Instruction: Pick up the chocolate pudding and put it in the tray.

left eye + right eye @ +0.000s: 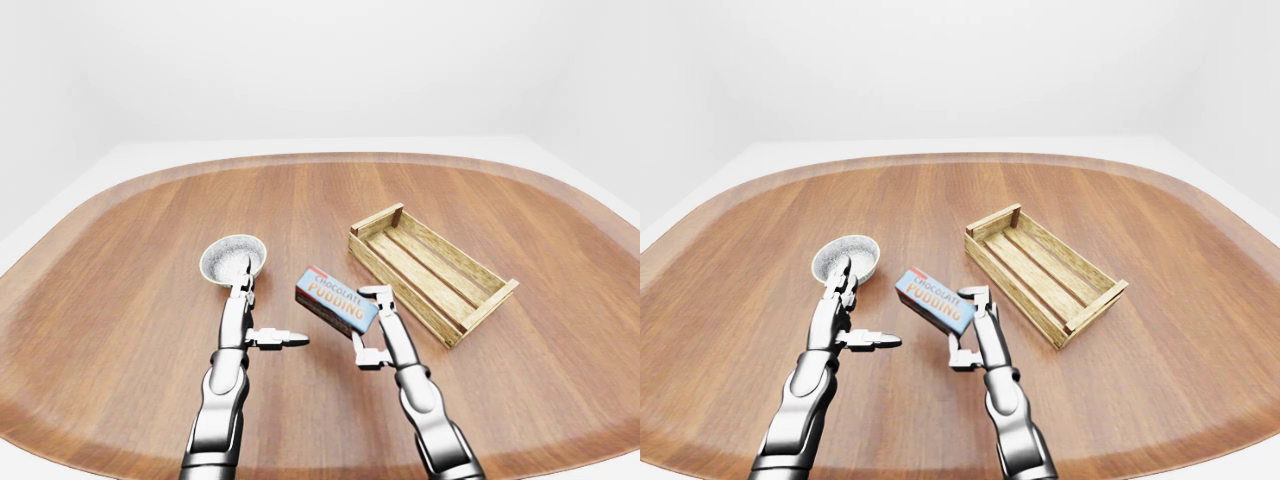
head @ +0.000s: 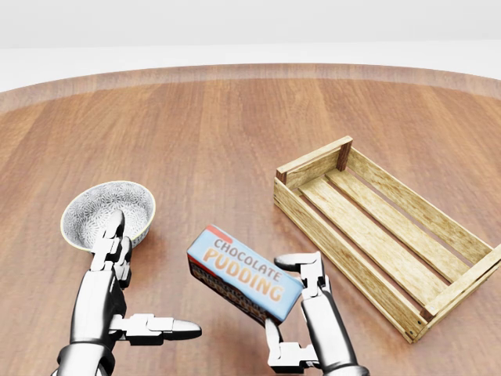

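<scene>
Chocolate pudding (image 2: pixel 244 274): rectangular box, light-blue top face with orange/white lettering, red corner, dark sides. Tilted, label face up, long axis running from upper left to lower right in the head view, left of the tray.

Tray (image 2: pixel 455 232): open slatted crate of light wood, nothing in it, set diagonally on the tabletop, right side of head view.

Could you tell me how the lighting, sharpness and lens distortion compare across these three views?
Head view: even, soft light, sharp throughout, the pudding box lettering legible, only a faint shadow beside the bowl. Left-eye and right-eye views: wide-angle, bowing the table edge into a curve, with the tray small but crisp; no glare or blur anywhere.
</scene>
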`<state>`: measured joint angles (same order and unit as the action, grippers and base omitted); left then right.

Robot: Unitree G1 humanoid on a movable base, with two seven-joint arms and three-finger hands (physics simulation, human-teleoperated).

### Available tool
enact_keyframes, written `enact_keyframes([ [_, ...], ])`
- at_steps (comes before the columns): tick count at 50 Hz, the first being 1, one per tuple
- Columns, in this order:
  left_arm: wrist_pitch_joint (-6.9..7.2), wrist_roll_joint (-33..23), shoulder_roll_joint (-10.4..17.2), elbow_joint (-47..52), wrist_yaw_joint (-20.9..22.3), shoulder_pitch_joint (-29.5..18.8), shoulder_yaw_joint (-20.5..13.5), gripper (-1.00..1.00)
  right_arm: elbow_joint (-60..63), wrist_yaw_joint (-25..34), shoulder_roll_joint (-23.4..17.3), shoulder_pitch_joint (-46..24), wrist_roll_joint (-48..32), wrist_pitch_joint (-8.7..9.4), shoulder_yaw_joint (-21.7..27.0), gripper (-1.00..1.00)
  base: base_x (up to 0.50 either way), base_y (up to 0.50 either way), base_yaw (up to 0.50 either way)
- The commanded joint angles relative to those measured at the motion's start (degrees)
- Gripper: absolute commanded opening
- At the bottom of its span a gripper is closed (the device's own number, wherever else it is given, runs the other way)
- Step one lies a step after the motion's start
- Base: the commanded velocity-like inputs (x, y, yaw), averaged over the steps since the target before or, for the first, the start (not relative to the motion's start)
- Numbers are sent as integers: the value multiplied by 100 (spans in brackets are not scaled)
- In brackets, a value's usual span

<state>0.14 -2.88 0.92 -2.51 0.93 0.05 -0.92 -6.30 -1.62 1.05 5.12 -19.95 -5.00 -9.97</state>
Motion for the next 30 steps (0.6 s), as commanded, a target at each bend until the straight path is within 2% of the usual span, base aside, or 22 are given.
enact_keyframes([
  [1,-22,75,-2,78,65,18,-16,100,617,101,-19,97,203,0,-57,-100,0,0,0],
  [13,-53,70,-8,44,59,18,-8,100,561,106,-23,-42,154,0,-21,-100,0,0,0],
  [15,-101,63,-9,-9,58,16,-5,100,681,133,-10,-70,121,0,-27,-100,0,0,0],
  [20,-52,63,-8,48,61,20,-3,100,711,210,17,-458,76,0,71,-100,0,0,0],
  [30,-93,87,-1,-59,59,-42,-24,100,601,330,65,-1265,-22,0,297,-100,0,0,0],
])
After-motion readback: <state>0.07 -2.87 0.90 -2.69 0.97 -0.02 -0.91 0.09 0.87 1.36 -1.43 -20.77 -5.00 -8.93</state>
